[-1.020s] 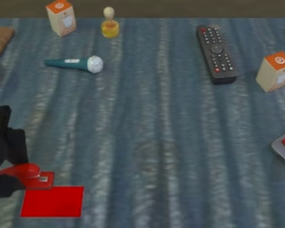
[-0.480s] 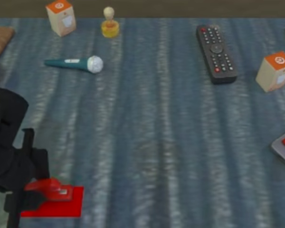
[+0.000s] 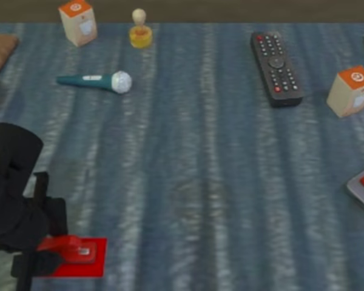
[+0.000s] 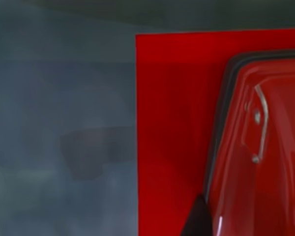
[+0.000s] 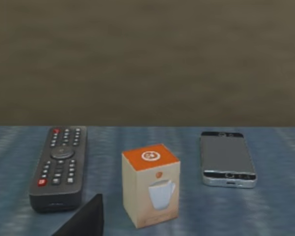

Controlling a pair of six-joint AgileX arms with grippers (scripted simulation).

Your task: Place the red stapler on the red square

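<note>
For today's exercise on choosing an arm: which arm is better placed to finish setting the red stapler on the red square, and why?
The left. Its gripper is at the table's near-left corner holding the red stapler over the red square. The right arm is out of the top view; its wrist camera faces the remote on the far right.

Glossy red stapler (image 3: 73, 247) with a silvery patch lies on the bright red square (image 3: 96, 267). The surface (image 3: 200, 170) is streaked blue-grey. The left arm is black.
</note>
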